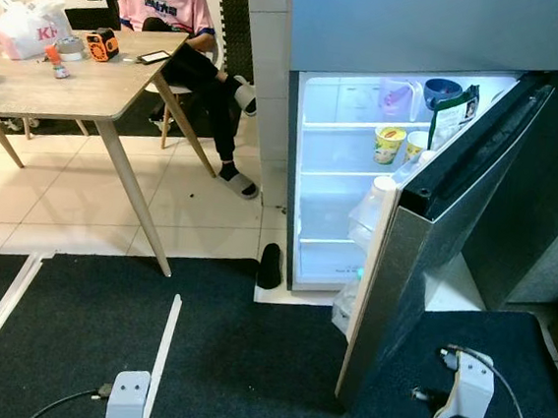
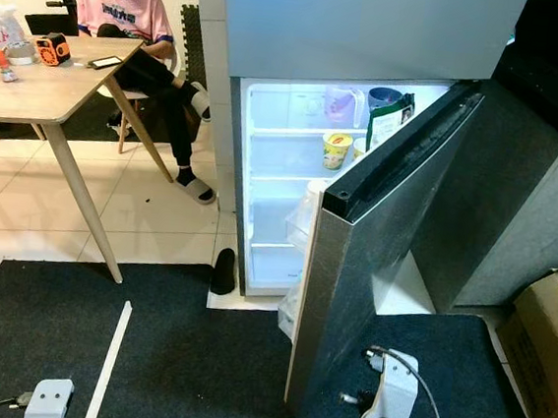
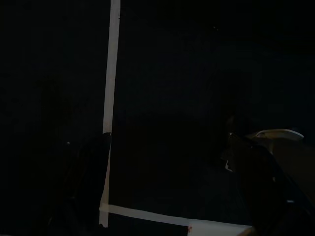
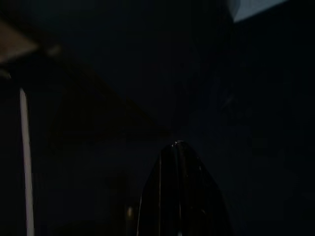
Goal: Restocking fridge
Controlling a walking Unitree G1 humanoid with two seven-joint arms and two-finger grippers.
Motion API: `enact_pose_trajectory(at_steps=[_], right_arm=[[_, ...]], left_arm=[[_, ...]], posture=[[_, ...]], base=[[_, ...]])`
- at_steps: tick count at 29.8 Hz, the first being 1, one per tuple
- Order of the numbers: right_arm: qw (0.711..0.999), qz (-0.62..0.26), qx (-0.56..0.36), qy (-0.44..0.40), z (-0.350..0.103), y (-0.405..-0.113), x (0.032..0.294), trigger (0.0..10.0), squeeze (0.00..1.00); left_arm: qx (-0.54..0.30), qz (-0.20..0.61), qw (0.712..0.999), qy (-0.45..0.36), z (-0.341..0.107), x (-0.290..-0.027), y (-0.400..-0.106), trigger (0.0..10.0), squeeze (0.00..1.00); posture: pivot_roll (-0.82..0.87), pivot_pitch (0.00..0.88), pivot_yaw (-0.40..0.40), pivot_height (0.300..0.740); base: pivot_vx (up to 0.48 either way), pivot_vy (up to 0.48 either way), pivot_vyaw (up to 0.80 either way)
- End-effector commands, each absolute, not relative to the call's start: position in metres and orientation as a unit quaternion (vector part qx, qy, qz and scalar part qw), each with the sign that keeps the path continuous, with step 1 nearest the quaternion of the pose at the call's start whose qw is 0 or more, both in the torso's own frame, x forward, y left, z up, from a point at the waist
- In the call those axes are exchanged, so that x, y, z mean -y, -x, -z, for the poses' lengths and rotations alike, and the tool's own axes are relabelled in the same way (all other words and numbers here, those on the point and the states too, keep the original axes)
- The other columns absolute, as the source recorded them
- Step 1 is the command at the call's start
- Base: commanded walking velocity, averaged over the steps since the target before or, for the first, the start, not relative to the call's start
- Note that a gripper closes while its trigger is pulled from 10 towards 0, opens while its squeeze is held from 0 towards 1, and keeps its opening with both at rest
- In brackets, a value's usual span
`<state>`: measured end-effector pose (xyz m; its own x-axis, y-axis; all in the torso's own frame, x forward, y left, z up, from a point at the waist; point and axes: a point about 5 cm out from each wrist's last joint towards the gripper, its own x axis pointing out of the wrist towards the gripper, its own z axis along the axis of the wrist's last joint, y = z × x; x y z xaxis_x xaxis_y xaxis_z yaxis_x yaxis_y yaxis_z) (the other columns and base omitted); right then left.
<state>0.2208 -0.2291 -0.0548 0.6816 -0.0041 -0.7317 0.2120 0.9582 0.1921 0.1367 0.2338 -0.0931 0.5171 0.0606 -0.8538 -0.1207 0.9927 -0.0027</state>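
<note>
Fridge door stands open, cups on its lit shelves. White bag on worktop reads "K". Right claw looks closed, empty; left claw apart, empty.

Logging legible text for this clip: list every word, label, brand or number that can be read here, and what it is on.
"KF", red letters cut off at the edge: on the white plastic bag on the table.
Dark print on the person's pink shirt: too blurred to read.
Yellow cup on the fridge shelf: label too small to read.
Green packet in the fridge door: print too small to read.
</note>
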Motion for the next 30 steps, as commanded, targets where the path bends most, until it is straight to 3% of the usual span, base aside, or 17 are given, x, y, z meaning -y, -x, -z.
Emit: enact_pose_trajectory(at_steps=[1,8,18,22,30], right_arm=[[0.919,0.051,-0.365,-0.135,0.045,-0.234,0.229,10.0,0.0],[0.906,-0.009,-0.416,-0.074,0.059,-0.22,0.21,10.0,0.0],[0.885,0.033,-0.462,-0.054,0.074,-0.19,0.224,10.0,0.0],[0.877,0.057,-0.474,-0.059,0.078,-0.179,0.231,10.0,0.0],[0.868,0.064,-0.488,-0.063,0.083,-0.168,0.233,10.0,0.0]], left_arm=[[-0.497,-0.049,0.865,0.037,0.096,-0.229,-0.133,10.0,0.0],[-0.486,-0.055,0.871,0.048,0.094,-0.229,-0.137,10.0,0.0],[-0.486,-0.047,0.871,0.053,0.095,-0.226,-0.136,10.0,0.0],[-0.488,-0.047,0.869,0.063,0.096,-0.225,-0.133,10.0,0.0],[-0.498,-0.04,0.865,0.054,0.098,-0.224,-0.129,10.0,0.0]], posture=[[-0.03,0.0,0.036,0.74],[-0.02,0.0,0.028,0.74],[-0.01,0.0,0.026,0.74],[-0.02,0.0,0.028,0.74],[-0.02,0.003,0.022,0.74]], base=[[0.0,0.0,0.0],[0.0,0.0,0.55],[0.0,0.0,0.75],[0.0,0.0,0.0],[0.0,-0.404,0.0]])
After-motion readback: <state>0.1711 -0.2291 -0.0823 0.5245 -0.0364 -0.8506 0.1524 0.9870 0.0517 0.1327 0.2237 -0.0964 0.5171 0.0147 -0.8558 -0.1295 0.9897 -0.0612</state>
